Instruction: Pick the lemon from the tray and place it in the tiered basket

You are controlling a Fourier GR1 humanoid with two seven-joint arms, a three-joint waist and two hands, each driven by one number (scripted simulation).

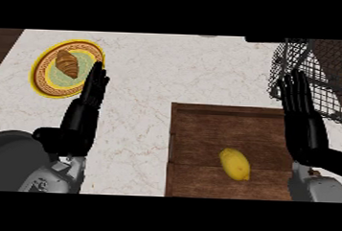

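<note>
The lemon [234, 164] lies on the tray [202, 123], near its middle. The right hand [306, 123] is wide open beside the lemon, holding nothing. The lemon looks small, light, hard and a bit slippery, so grab it round its fat middle.

I am looking down at a kitchen, I think. The desk [154, 73] has a pale stone top. There is food out: a croissant [67, 63] on a plate [41, 77] and a lemon [234, 164] on a wooden tray [201, 133].
</note>
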